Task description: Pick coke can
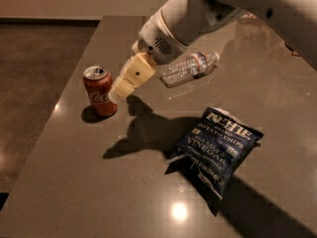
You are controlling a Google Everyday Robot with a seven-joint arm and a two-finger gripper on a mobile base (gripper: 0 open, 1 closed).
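The red coke can (pixel 100 90) stands upright on the left part of the grey table (pixel 99 182), silver top up. My gripper (pixel 120 87) comes in from the upper right on a white arm; its cream fingertips are right beside the can's right side, at about the can's upper half. I cannot tell if it touches the can.
A clear plastic bottle (pixel 190 67) lies on its side just below the arm in the picture. A dark blue chip bag (pixel 218 148) lies at centre right. The table's left edge runs close to the can, with dark floor (pixel 34 83) beyond.
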